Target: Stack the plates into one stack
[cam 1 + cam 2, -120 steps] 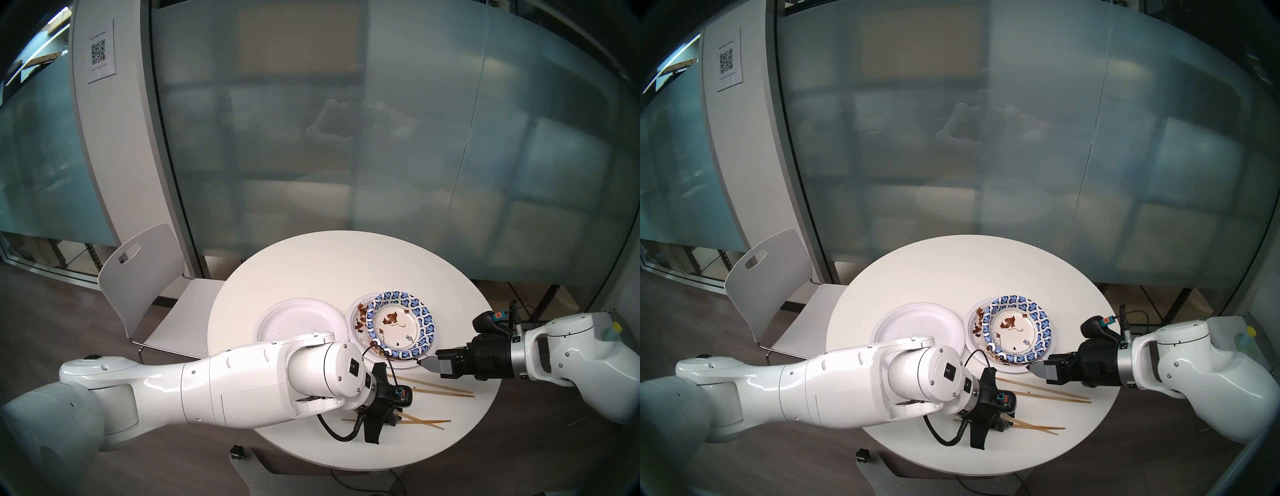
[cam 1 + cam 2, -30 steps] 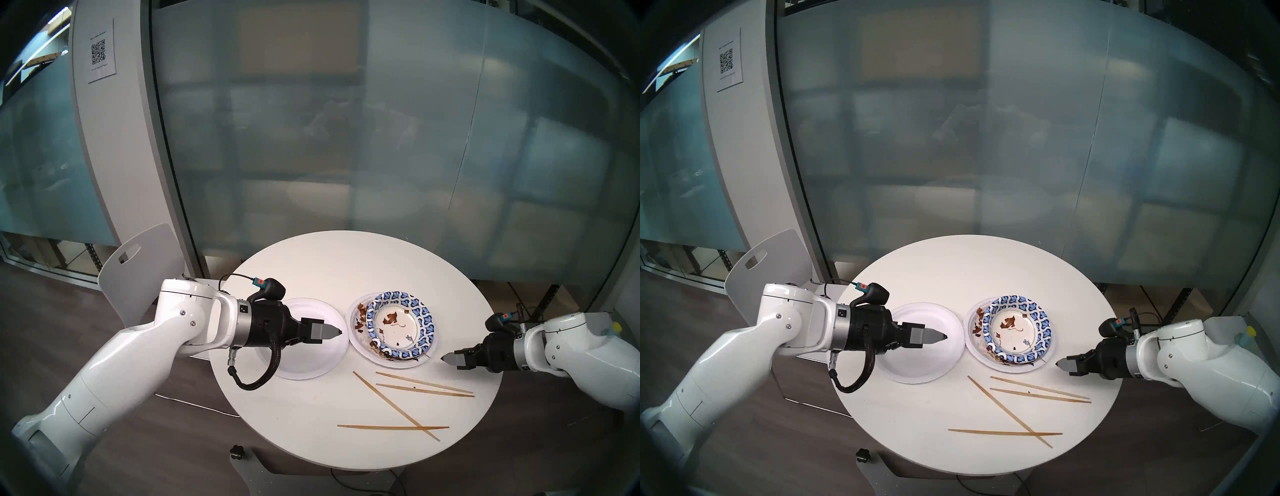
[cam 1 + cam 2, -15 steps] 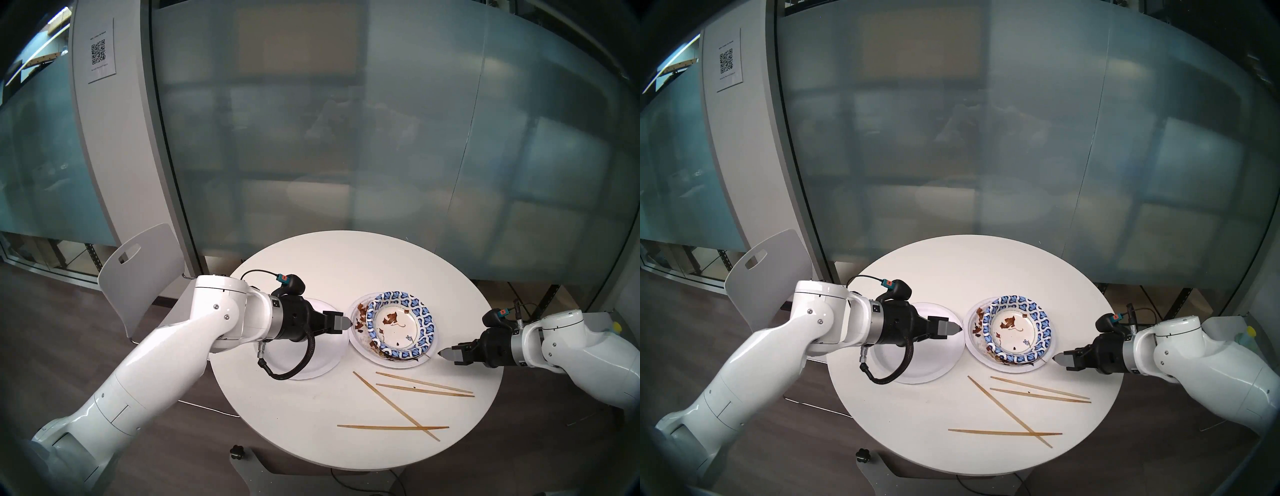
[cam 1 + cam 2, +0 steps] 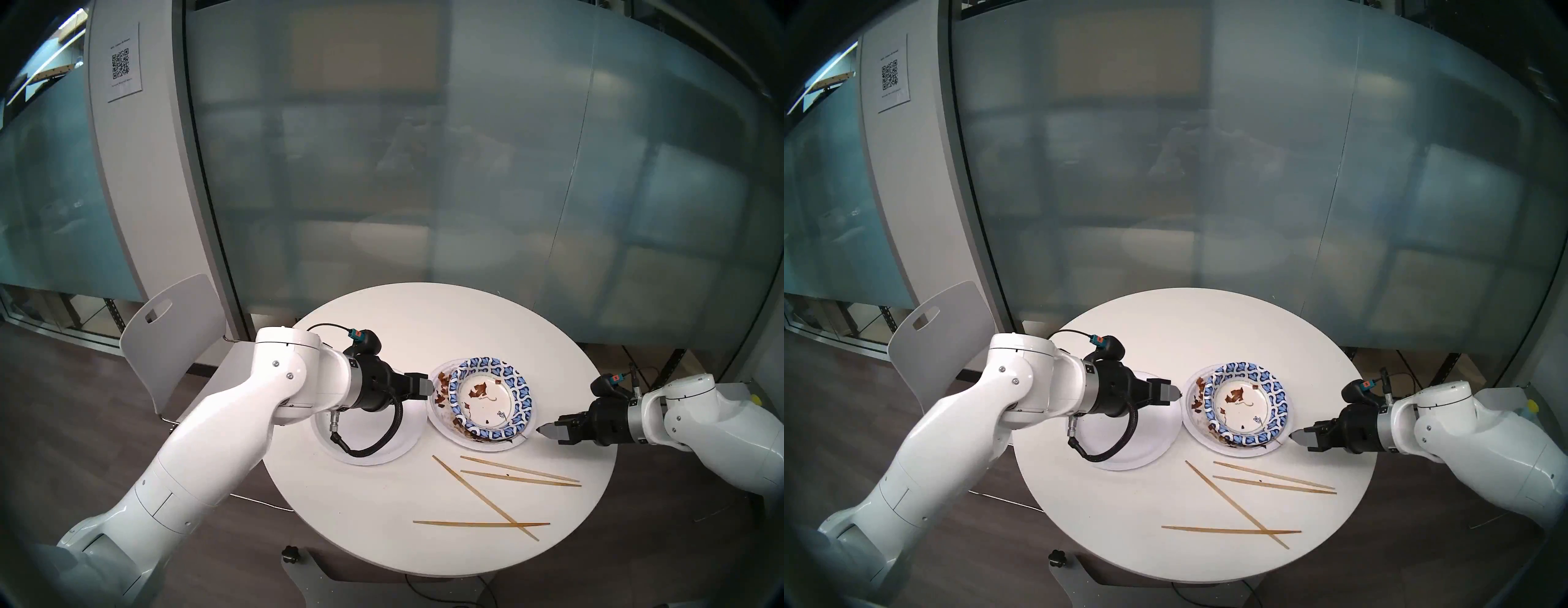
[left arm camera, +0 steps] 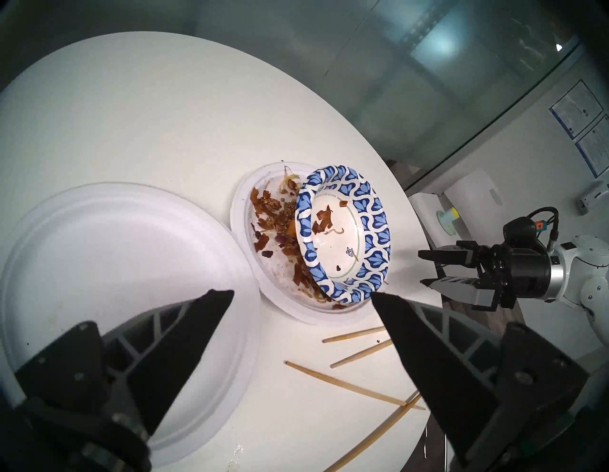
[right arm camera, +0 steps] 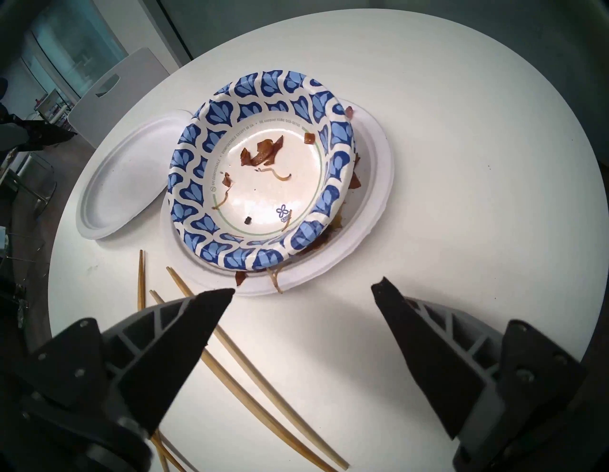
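A blue-patterned plate (image 4: 488, 397) (image 6: 263, 184) rests tilted inside a soiled white plate (image 4: 437, 414) (image 6: 372, 204) at the table's centre right, with brown food scraps between them. An empty white plate (image 4: 403, 441) (image 5: 115, 263) lies just left of it, partly under my left arm. My left gripper (image 4: 432, 387) (image 5: 301, 292) is open, its tips at the soiled plate's left rim. My right gripper (image 4: 541, 431) (image 6: 304, 286) is open and holds nothing, just off the soiled plate's front right rim.
Several wooden chopsticks (image 4: 509, 475) (image 6: 247, 356) lie scattered on the round white table (image 4: 424, 322), in front of the plates. A white chair (image 4: 169, 339) stands at the table's left. A glass wall runs behind the table.
My left arm has swung from the table's front, over the empty white plate, to the soiled plate's left rim. The right gripper has edged right, away from that plate. Both stay open.
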